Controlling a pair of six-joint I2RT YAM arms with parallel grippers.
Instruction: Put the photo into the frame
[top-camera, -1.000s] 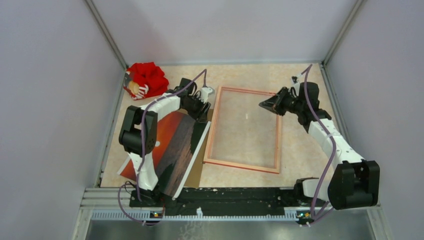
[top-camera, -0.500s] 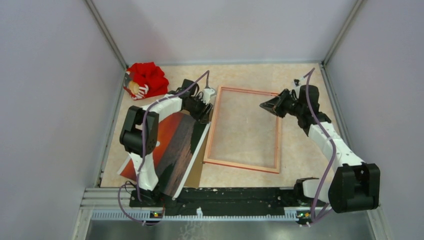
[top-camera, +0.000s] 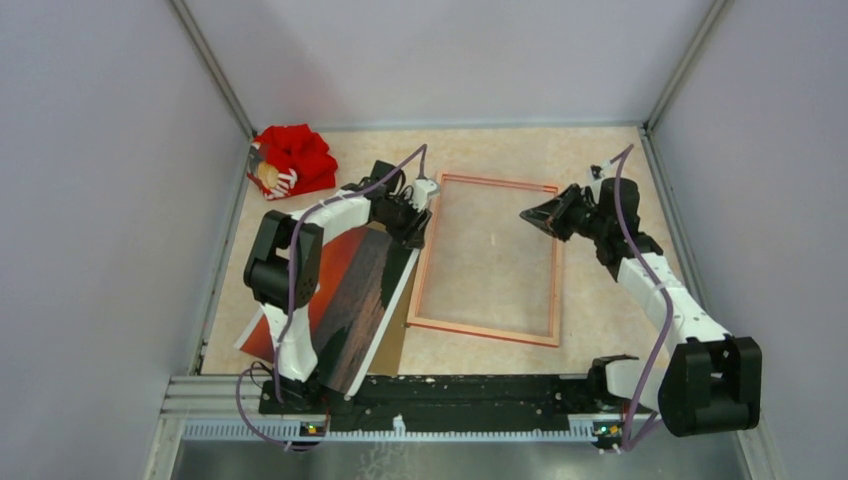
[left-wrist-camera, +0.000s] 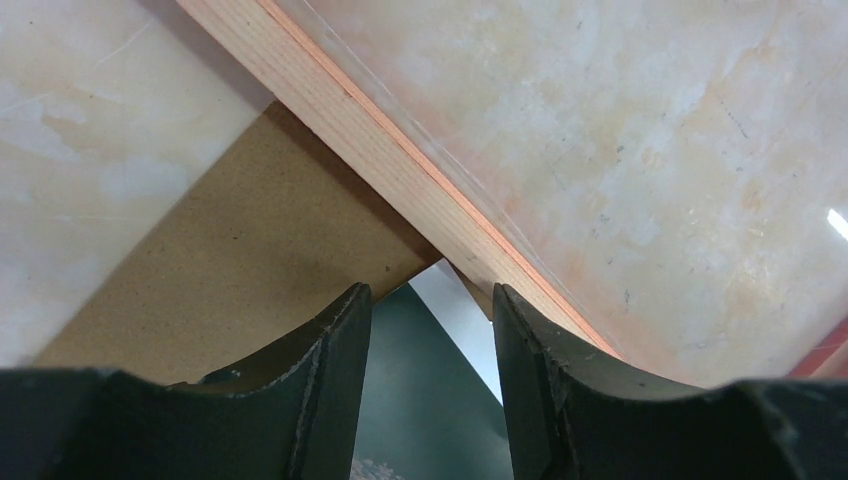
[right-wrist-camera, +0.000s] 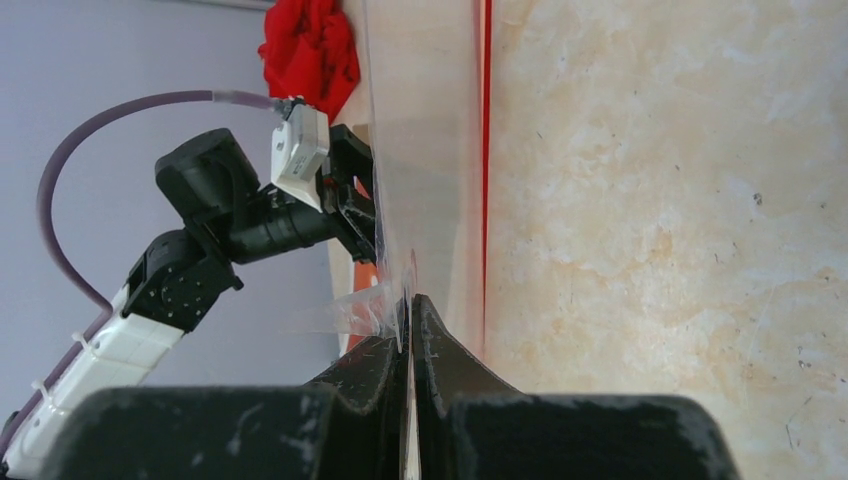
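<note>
The photo (top-camera: 345, 290), a red-orange sunset print, lies face up at the left on a brown hardboard panel (top-camera: 395, 345). The frame (top-camera: 485, 330) lies flat at centre, pale wood side up. My left gripper (top-camera: 418, 222) is open over the photo's far right corner, beside the frame's left rail. In the left wrist view the photo's dark corner with its white border (left-wrist-camera: 420, 400) shows between the fingers of the left gripper (left-wrist-camera: 430, 300), next to the rail (left-wrist-camera: 350, 110). My right gripper (top-camera: 527, 213) is shut on a clear sheet (right-wrist-camera: 420, 150) over the frame, pinched at the right gripper's tips (right-wrist-camera: 411, 300).
A red cloth bundle (top-camera: 293, 158) lies at the far left corner. Grey walls enclose the table on three sides. The hardboard (left-wrist-camera: 230, 250) sticks out under the photo toward the frame.
My left gripper has moved slightly right, closer to the frame's left rail. My right arm has shifted a little while still holding the clear sheet.
</note>
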